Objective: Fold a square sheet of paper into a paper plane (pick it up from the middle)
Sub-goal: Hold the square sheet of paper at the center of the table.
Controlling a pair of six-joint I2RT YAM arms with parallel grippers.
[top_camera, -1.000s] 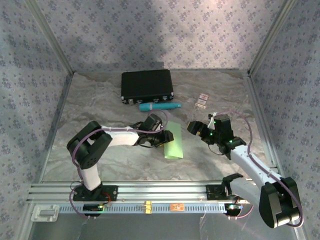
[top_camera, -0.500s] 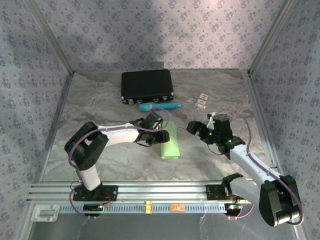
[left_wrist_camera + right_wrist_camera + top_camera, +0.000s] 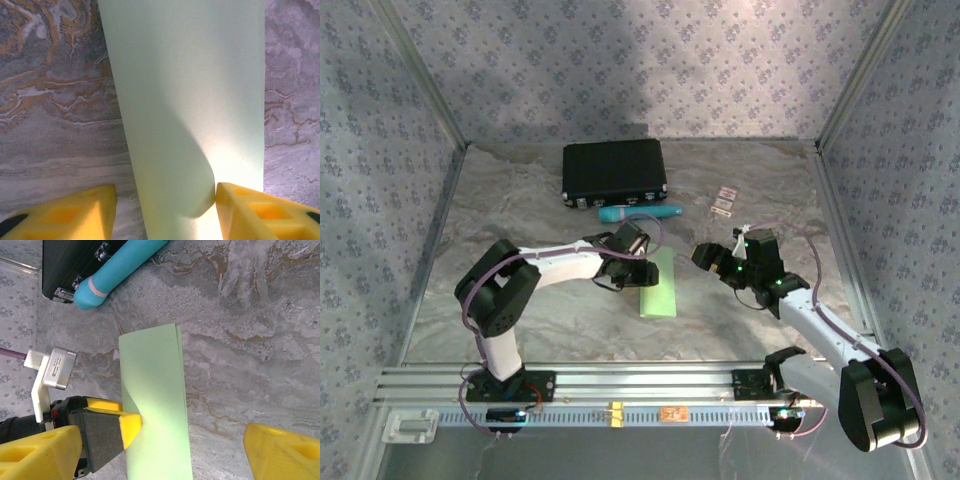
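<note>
Top external view puts the pale green sheet of paper, folded over into a long narrow strip, flat near the middle of the marbled grey tabletop. Its long sides run from the far edge toward the near edge.

The left fingers sit at the strip's left long side, toward its far end. In the left wrist view these yellow fingers stand apart and straddle the paper. One touches the upper layer. The other is clear of the sheet, with bare tabletop showing between them. They are released, not clamped on anything (the paper simply lies between them).

The right fingers are near the strip's right side but apart from it. In the right wrist view they are spread wide and grasp nothing, and the strip lies on the tabletop beyond them.

Toward the far edge lies a black rectangular case. A teal cylindrical tube lies just beside the case's near side, between the case and the paper. Two small white cards lie to the right of the tube.
</note>
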